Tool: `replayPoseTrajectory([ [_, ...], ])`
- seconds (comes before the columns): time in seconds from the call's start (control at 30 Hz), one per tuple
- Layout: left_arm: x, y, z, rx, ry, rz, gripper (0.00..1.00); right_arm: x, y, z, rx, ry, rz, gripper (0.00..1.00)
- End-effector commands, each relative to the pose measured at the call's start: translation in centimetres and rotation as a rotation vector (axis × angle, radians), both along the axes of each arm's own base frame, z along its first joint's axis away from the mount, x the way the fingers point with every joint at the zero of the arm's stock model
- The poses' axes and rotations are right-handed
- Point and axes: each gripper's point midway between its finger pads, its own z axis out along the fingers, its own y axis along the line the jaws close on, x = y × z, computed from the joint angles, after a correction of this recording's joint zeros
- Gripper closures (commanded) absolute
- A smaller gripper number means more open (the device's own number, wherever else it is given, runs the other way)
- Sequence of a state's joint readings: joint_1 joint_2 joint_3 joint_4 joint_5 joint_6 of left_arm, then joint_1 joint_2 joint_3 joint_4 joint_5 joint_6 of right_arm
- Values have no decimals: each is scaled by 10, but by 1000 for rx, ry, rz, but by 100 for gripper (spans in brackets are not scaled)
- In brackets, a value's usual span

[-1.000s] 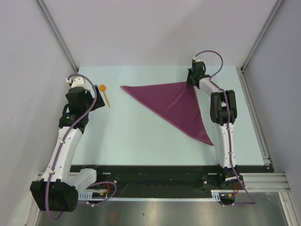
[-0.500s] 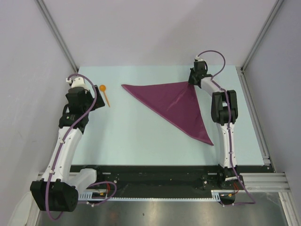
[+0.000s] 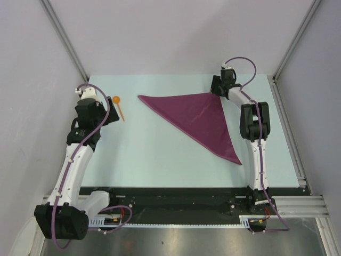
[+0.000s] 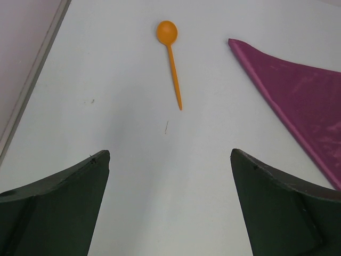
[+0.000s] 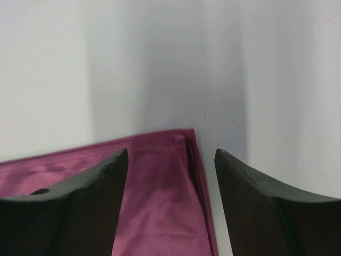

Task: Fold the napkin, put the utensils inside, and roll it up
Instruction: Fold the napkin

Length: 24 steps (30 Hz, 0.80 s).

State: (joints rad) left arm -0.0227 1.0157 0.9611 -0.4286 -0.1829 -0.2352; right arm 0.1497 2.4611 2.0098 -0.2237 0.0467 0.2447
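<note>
The plum napkin (image 3: 200, 118) lies flat on the table, folded into a triangle with corners at the left, far right and near right. My right gripper (image 3: 215, 88) hovers open over the far right corner; in the right wrist view that napkin corner (image 5: 165, 186) lies loose between the spread fingers (image 5: 90, 197). One orange spoon (image 3: 119, 108) lies left of the cloth. My left gripper (image 3: 109, 114) stands wide open just left of the spoon (image 4: 171, 61), nothing between its fingers (image 4: 58, 208). The napkin's left tip (image 4: 290, 96) shows at the right of the left wrist view.
The pale table (image 3: 160, 160) is bounded by grey walls left and right and a metal rail (image 3: 290, 133) along the right edge. Both arm bases sit on the black strip (image 3: 176, 205) at the near edge.
My right gripper was shut on the napkin's far right corner and has opened, letting the corner rest on the table. The left arm and spoon have not moved.
</note>
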Motion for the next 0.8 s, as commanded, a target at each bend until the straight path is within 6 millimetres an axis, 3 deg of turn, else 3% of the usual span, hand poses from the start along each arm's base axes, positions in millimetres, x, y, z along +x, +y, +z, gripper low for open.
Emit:
replayPoseTrajectory([
  [0.0, 3, 1, 9, -11, -34, 1, 0, -5, 2, 85, 22, -133, 35, 26],
  [0.07, 3, 1, 10, -11, -38, 1, 0, -18, 0, 99, 23, -146, 35, 22],
  [0.1, 3, 1, 10, -11, -39, 1, 0, -36, -3, 109, 27, -144, 30, 22],
  [0.17, 3, 1, 11, -10, -42, -1, 0, -60, -4, 108, 37, -117, 20, 21],
  [0.2, 3, 0, 12, -11, -45, -2, 0, -75, -6, 136, 46, -158, 15, 21],
  [0.23, 2, 1, 12, -9, -45, 1, 0, -102, -10, 103, 52, -72, -7, 21],
  [0.3, 2, 0, 13, -14, -50, -4, 0, -135, -18, 113, 62, -68, -44, 20],
  [0.33, 2, 0, 14, -15, -53, -3, 0, -162, -24, 88, 65, 0, -76, 21],
  [0.37, 2, -1, 14, -17, -53, -4, 0, -182, -36, 77, 46, 45, -130, 21],
  [0.4, 2, -2, 14, -21, -55, -9, 0, -197, -41, 71, 45, 72, -153, 21],
  [0.43, 2, -2, 14, -22, -55, -12, 0, -216, -46, 79, 57, 81, -178, 21],
  [0.47, 2, -3, 15, -26, -60, -15, 0, -243, -53, 56, 38, 150, -205, 21],
  [0.53, 1, -4, 15, -29, -60, -17, 0, -278, -62, 55, 32, 195, -240, 21],
  [0.57, 1, -4, 17, -30, -66, -20, 0, -300, -67, 41, 27, 244, -260, 21],
  [0.6, 1, -5, 18, -33, -69, -24, 0, -315, -68, 35, 29, 271, -268, 21],
  [0.63, 1, -6, 18, -35, -71, -27, 0, -330, -69, 42, 40, 270, -271, 21],
  [0.67, 0, -8, 19, -43, -74, -33, 0, -349, -71, 29, 50, 306, -295, 21],
  [0.77, 0, -10, 20, -54, -81, -43, 0, -369, -74, 33, 77, 269, -319, 23],
])
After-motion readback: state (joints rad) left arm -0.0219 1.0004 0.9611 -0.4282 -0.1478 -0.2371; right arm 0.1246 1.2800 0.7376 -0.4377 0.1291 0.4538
